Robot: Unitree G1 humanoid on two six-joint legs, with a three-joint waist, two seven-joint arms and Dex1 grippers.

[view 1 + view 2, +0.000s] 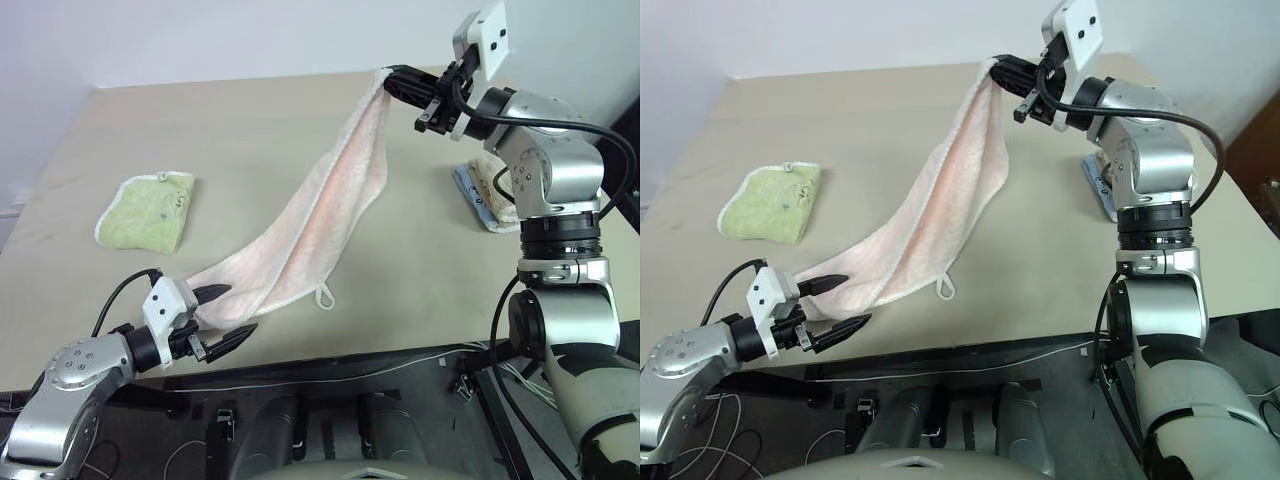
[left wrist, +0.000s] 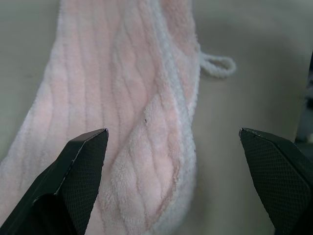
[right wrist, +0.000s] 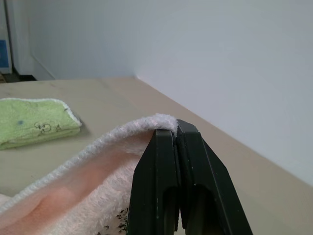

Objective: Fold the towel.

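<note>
The beige table (image 1: 300, 140) spreads under both arms, and across it the long pale pink towel (image 1: 320, 215) hangs in a sagging diagonal band, one end lifted high in the air and the other end trailing down onto the tabletop near the front edge. The right gripper (image 1: 393, 78) is raised above the far right part of the table with its two black fingers pressed together on the towel's upper corner, the terry edge folding over the fingertips in the right wrist view. From that pinch the towel drops away and toward the left gripper (image 1: 222, 315), which sits low at the near left with its fingers spread wide; the towel's lower end lies just ahead of and between those open fingers, not clamped by them. A folded light green towel (image 1: 148, 210) lies flat on the table beyond the left gripper, well apart from the pink one. A beige-tan towel (image 1: 490, 190) rests on the table below the right gripper, partly hidden by the arm. The towel's small white loop (image 1: 324, 297) lies on the table just beside its lower edge, near the left gripper.
</note>
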